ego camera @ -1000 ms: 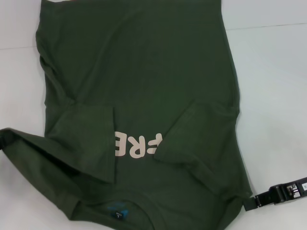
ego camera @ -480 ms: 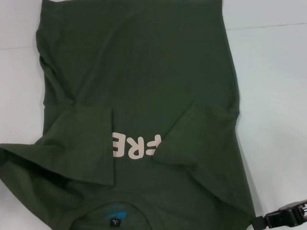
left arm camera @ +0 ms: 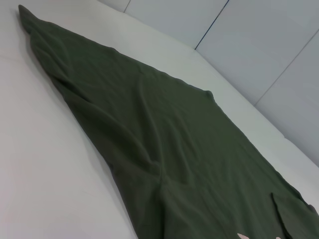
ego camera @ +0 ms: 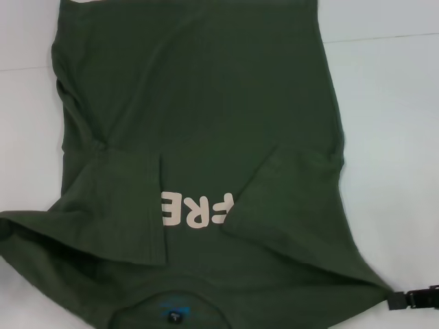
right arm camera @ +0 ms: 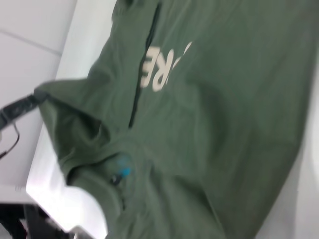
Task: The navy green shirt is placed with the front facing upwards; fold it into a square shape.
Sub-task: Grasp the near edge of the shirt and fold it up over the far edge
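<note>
Left gripper [right arm camera: 35, 97] first: it doesn't make it into the head view at all, but the right wrist view catches it as a dark shape clamped onto the shirt's left shoulder corner. The cloth is drawn out into a point right where it bites. That corner sits at the near left edge of the white table [ego camera: 391, 137], with the fabric there bunched and raised a bit.

Moving across, the navy green shirt [ego camera: 206, 103] lies front side up. Its collar is towards the robot and its hem runs off the far edge of the head view. Left sleeve [ego camera: 116, 199] is folded inward over the chest, and it covers the end of the pale pink lettering [ego camera: 195, 209]. Right sleeve [ego camera: 288, 199] is folded in the same way from the other side and hides the start of the word, so only a few letters show between the two flaps. Blue neck label [ego camera: 175, 315] peeks out inside the collar at the very near edge. From the left wrist view you get just a long stretch of shirt body lying flat with a few soft wrinkles.

Over on the right, the right gripper [ego camera: 401, 300] is low at the near right corner. It's pinched shut on the right shoulder corner, and the cloth is stretched out to a tip where it meets the black fingers.
</note>
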`<state>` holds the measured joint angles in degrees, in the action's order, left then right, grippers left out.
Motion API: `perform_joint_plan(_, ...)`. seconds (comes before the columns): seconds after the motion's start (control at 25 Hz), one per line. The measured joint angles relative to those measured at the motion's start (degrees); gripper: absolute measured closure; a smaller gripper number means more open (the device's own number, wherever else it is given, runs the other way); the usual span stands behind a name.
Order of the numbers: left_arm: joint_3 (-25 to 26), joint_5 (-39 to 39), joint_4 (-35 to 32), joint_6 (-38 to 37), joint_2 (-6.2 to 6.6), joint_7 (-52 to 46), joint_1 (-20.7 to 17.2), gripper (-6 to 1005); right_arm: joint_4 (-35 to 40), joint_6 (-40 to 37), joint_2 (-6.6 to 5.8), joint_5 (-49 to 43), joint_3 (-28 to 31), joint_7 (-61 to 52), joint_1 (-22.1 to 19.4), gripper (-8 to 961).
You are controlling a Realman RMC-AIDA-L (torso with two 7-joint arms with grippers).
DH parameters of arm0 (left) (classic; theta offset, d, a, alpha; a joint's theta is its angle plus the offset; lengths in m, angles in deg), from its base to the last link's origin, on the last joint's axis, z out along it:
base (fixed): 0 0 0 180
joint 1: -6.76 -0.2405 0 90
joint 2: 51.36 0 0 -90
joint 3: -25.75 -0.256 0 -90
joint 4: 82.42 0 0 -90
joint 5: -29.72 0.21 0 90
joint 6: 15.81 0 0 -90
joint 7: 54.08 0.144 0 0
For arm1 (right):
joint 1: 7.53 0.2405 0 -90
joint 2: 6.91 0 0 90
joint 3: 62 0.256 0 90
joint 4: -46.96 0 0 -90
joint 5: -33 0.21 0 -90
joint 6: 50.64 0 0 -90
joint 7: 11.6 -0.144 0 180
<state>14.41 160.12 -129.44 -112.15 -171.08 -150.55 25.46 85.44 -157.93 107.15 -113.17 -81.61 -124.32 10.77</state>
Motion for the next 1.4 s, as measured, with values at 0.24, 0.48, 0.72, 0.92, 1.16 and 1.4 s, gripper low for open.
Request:
perform_joint_plan(0.24, 0.0, 0.46, -0.01, -0.07, 0.15, -0.46, -0.3, 953, 0.0, -0.36, -0.43, 0.02, 2.23, 0.98, -1.22, 940)
perform_joint_plan(0.48, 0.57, 2.2, -0.12, -1.02, 0.21, -0.56, -0.89, 952, -0.03, -0.38, -1.12, 0.01, 4.41, 1.35, -1.87, 941)
perform_joint_plan(0.72, 0.62, 3.82, -0.18, -2.31, 0.28, -0.29, -1.32, 950, -0.07, 0.05, -1.65, 0.01, 7.57, 1.75, -2.78, 940)
perform_joint_plan(0.92, 0.5, 5.92, -0.17, -3.63, 0.28, -0.16, -1.38, 950, 0.08, -0.18, -1.75, 0.01, 9.99, 2.17, -3.82, 940)
perform_joint_plan(1.16, 0.52, 8.13, -0.17, -5.78, 0.28, 0.52, -1.39, 951, 0.39, -0.5, -1.89, 0.14, 12.19, 2.77, -5.47, 940)
perform_joint_plan(1.4, -0.05, 10.94, -0.13, -7.58, 0.28, 1.23, -1.08, 951, 0.45, -1.7, -1.92, 0.32, 14.29, 3.74, -6.23, 940)
